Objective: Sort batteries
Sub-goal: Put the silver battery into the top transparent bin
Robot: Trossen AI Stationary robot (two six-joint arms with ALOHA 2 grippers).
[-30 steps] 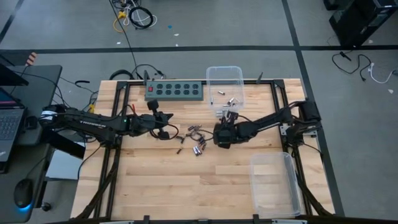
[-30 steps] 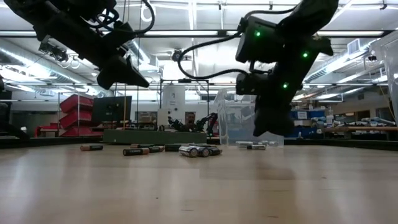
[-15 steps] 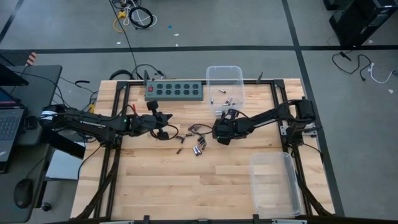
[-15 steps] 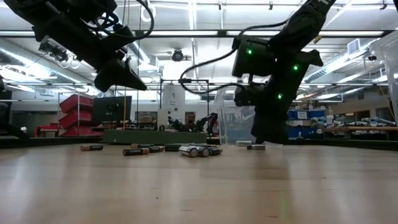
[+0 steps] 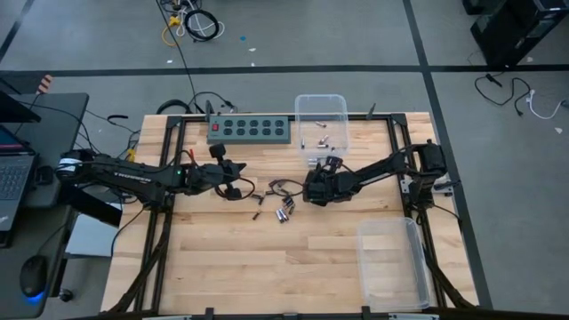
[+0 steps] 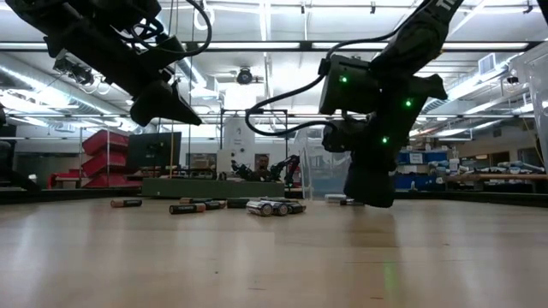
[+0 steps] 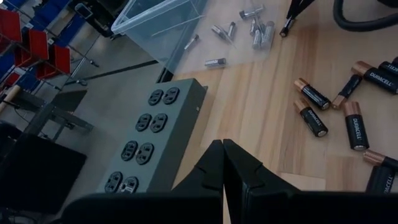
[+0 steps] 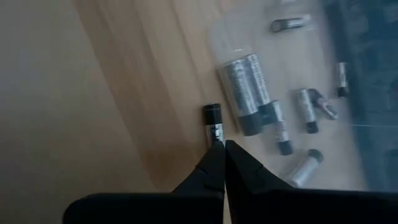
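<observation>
Two robot arms over a wooden table (image 5: 267, 267) scattered with small batteries.

The table carries a green power strip (image 5: 249, 130) at its far edge, a clear bin (image 5: 321, 111) just beside the strip holding a few silvery cells, and a second clear bin (image 5: 391, 262) near the right front corner. The left gripper (image 5: 238, 188) hangs above the table to the left of the battery pile, fingers clenched on nothing. The right gripper (image 5: 313, 190) is low near the table's middle, just in front of the far bin, its fingers pinched together with their tips at the end of a dark cell. The loose batteries (image 5: 281, 201) lie between the two grippers, dark and silvery mixed.
</observation>
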